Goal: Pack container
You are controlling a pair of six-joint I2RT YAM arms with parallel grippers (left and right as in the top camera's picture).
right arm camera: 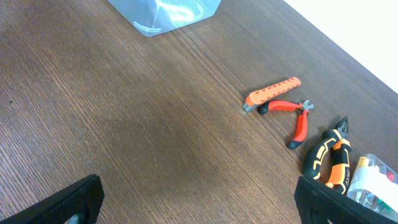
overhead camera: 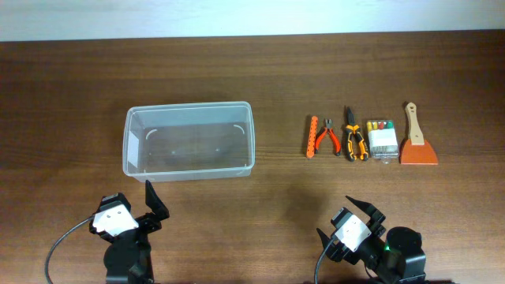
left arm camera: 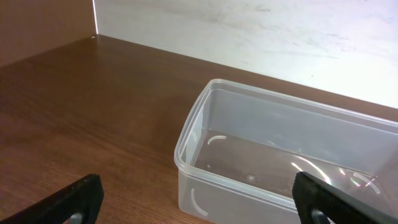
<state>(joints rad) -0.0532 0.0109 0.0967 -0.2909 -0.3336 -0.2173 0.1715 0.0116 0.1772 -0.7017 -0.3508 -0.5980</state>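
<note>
From overhead, the clear container (overhead camera: 189, 142) sits empty on the left half of the table (overhead camera: 63, 95), ahead of the left gripper (overhead camera: 130, 199). A row of hand tools lies well apart to its right, ahead of the right gripper (overhead camera: 345, 218).

The left wrist view shows that gripper's fingers spread wide, holding nothing, with the container's near corner just ahead. A clipped rim could make the light bin slide.

The right wrist view shows the same wide, empty spread. The orange knife (right arm camera: 272, 94), red pliers (right arm camera: 291, 115) and black-and-orange pliers (right arm camera: 328, 158) lie flat and close together, so closing on one may drag its neighbour.
</note>
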